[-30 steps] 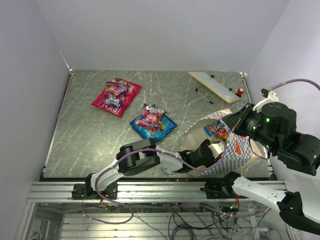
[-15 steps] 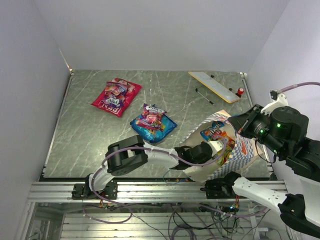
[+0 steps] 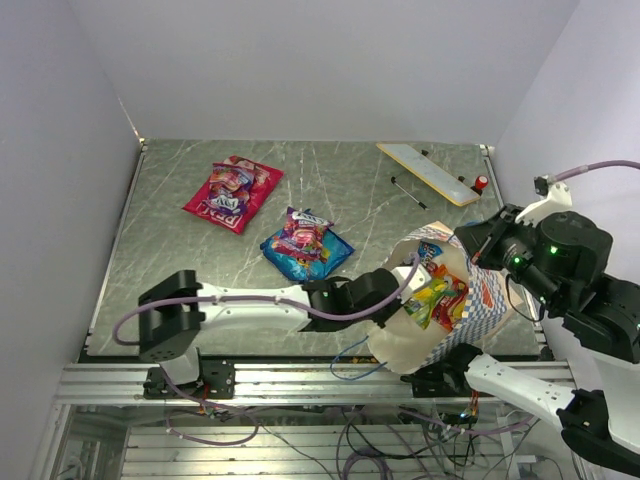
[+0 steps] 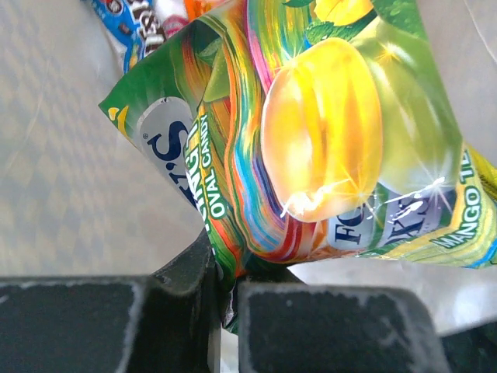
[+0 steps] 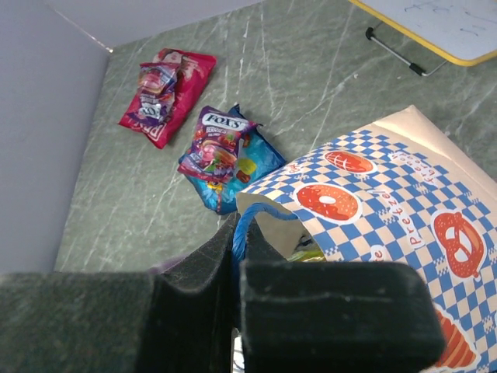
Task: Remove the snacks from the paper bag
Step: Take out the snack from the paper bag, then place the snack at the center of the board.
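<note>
Reaching into the open mouth of the paper bag (image 3: 485,300), the left gripper (image 4: 224,299) has its jaws clamped together on the lower edge of the yellow-green packet (image 4: 311,140). In the left wrist view the packet stands up from the fingers, glossy and crinkled, printed with yellow fruit and rainbow stripes, with the plain cream inside of the bag behind it. From above, the packet sits right at the bag's mouth, within the rim. A second packet, the blue-red packet (image 4: 128,23), lies deeper in the bag just beyond it, and only its corner shows.

The bag lies tilted at the near right of the grey-green marbled table (image 3: 180,260), its opening turned toward the left arm. The right gripper (image 5: 235,268) is at the upper rim, jaws pinched shut on the thin blue string handle (image 5: 242,221), holding that side of the mouth up.

Two groups of packets lie on the table, well apart from the bag. The red-pink packet (image 3: 240,205) lies far left with a smaller purple-toned packet (image 3: 230,183) on top of it. The blue packet (image 3: 322,262) lies nearer the middle with a purple Fox's packet (image 3: 305,232) resting on it. A white board with a yellow edge (image 3: 425,170) lies at the far right.
</note>
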### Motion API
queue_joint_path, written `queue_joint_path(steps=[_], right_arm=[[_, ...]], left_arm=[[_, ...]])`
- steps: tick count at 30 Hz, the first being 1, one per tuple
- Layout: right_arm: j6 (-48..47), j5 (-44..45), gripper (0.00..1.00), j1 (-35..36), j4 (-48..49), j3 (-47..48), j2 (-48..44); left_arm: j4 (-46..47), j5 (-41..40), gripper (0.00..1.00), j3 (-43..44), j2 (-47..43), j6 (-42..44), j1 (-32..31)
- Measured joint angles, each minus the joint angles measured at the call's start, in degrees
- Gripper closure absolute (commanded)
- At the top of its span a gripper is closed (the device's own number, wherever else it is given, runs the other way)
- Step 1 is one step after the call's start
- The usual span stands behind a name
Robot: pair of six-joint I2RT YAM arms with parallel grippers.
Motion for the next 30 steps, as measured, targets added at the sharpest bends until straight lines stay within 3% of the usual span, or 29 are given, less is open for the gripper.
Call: queue_joint_path(steps=[11,18,21,24,30], right_arm=[[-5.3,0.6,1.00,0.0,11.3,-8.2,0.0],[-7.3,1.0,1.00,0.0,15.8,-11.2,-0.5],[-7.6,1.2,1.00,0.0,16.5,-12.0,-1.2],[-8.2,1.6,1.00,0.0,16.8,-12.0,-1.9],[-9.7,2.1,1.00,0.0,16.9,-11.2,-1.5]], left_arm=[[-17.4,-0.4,0.93,-8.0,-21.9,-3.8,0.0],[-29.3,-13.0,0.93,-7.0,-34.1,-8.4,1.4],[-33.3,-18.7,0.93,-5.8,-36.1,-9.5,7.1],[-35.0,-21.7,0.93,-4.5,-35.6,-9.7,18.0],[-32.5,-29.6,0.93,-0.9,-25.7,-6.4,39.6]])
